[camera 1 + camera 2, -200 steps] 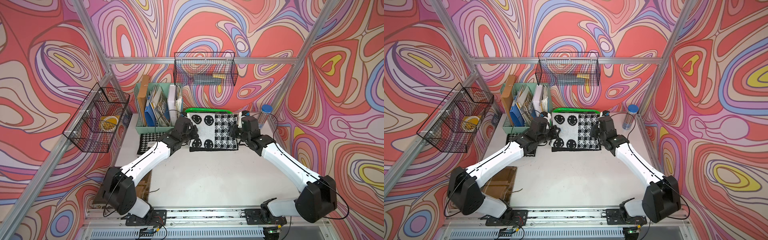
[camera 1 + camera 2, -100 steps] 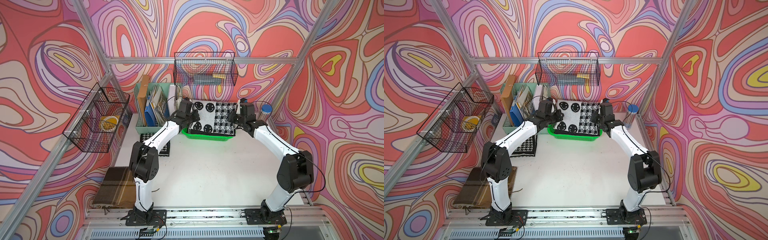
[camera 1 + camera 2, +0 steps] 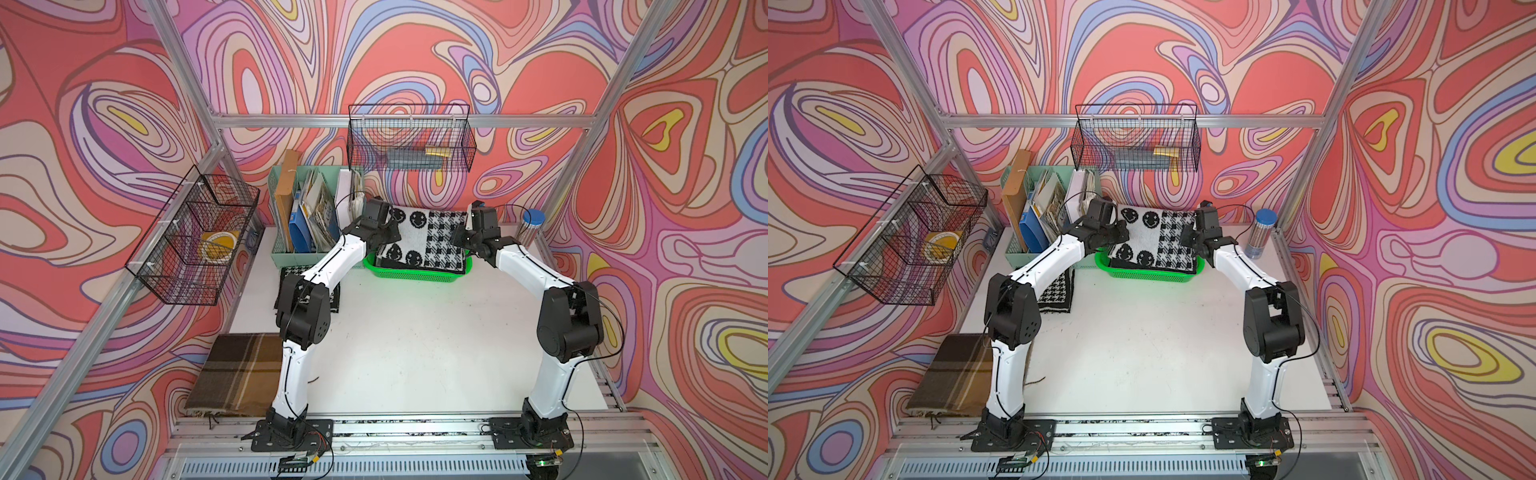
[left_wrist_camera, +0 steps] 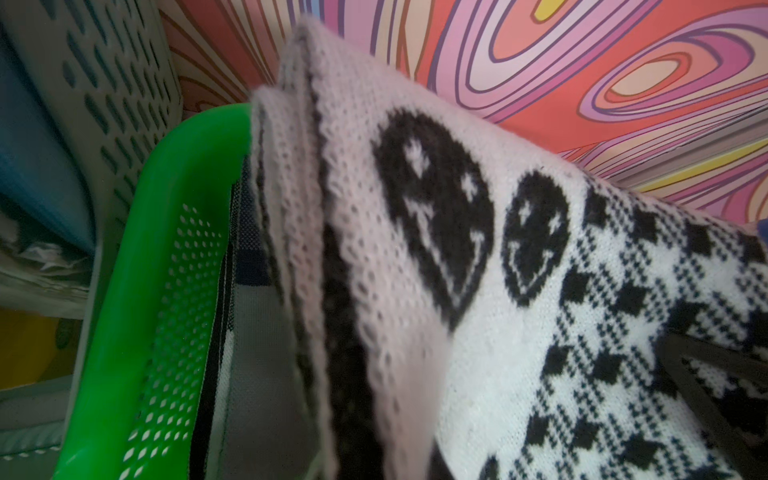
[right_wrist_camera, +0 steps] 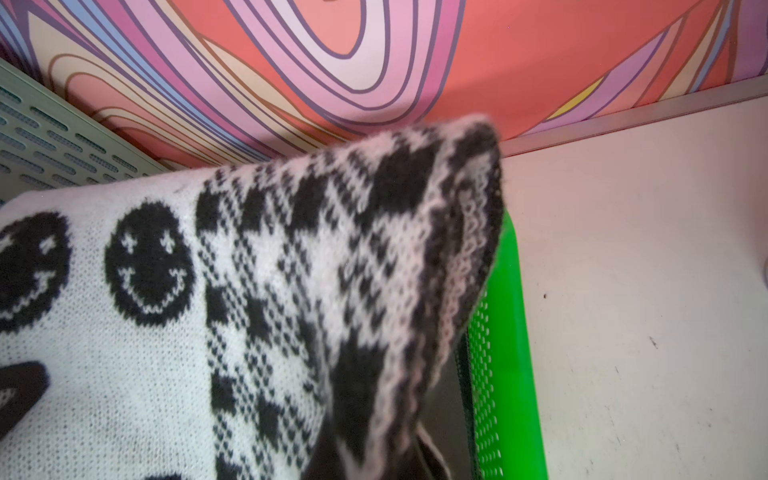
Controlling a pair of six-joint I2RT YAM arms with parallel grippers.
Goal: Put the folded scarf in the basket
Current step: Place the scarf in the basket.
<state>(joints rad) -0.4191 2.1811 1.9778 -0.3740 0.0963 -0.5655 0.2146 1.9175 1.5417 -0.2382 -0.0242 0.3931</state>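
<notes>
Left wrist view has the folded scarf [image 4: 478, 291] hanging over the green basket [image 4: 120, 299], its edge pinched up close to the lens. Both top views show the scarf's near end down inside the basket and its far end tilted up toward the back wall. The left jaws and right jaws are clenched on opposite side edges of the scarf. By my reading, the carry is done. What is left is lowering the scarf flat, letting go and drawing both arms clear.

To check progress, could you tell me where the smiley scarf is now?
In a top view, the scarf is over the basket at the back of the table, between the organizer on the left and the jar on the right.
</notes>
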